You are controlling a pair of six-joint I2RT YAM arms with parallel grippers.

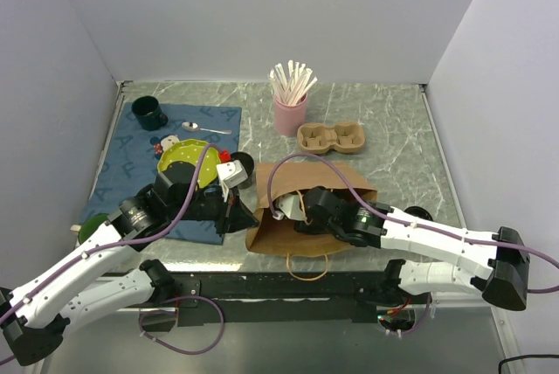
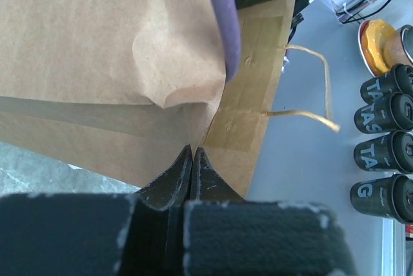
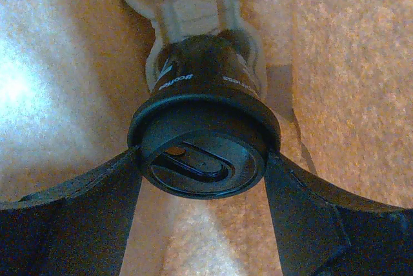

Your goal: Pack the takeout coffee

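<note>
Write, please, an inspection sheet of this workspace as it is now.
Surface: marbled table, blue mat at its left.
Job's things: bag standing open on the table; cup with black lid inside it; carrier behind the bag, empty.
Clutter: pink cup of stirrers; on the mat a green cup, spoon, plate.
Hands: left hand shut on the bag's edge; right hand inside the bag, closed on the cup's lid.
Cables: a purple cable along each arm; the right one arcs over the bag.
Surroundings: plain walls on three sides.
</note>
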